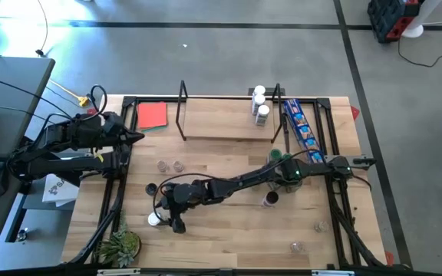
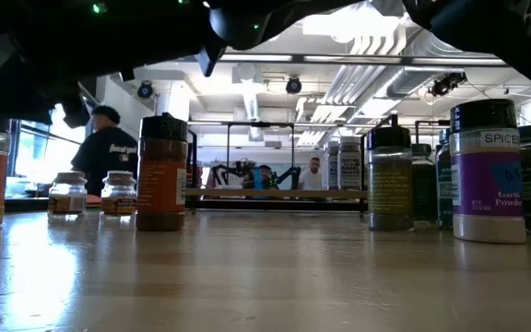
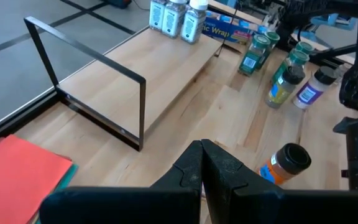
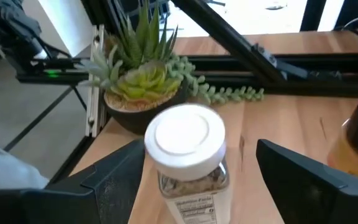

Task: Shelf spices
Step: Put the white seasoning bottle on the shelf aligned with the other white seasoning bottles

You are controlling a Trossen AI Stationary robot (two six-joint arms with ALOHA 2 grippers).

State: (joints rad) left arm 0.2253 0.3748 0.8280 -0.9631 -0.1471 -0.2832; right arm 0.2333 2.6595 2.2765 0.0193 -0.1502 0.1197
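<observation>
Fingers of the right gripper [image 4: 191,174] stand wide on either side of a white-lidded spice jar [image 4: 187,155], seemingly ready to grasp it, with one potted succulent [image 4: 143,81] just beyond. Farther off, the shelf [image 1: 221,123] holds three jars [image 1: 259,105] at one end; the left gripper [image 3: 202,163] waits pinched shut near its other end.

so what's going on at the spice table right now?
The right gripper is stretched across to the table's front left, open, with its fingers on either side of a white-lidded jar beside the potted succulent; not yet closed on it. The left gripper waits shut near the red card. The shelf holds three jars at one end; other jars stand about the table.
</observation>
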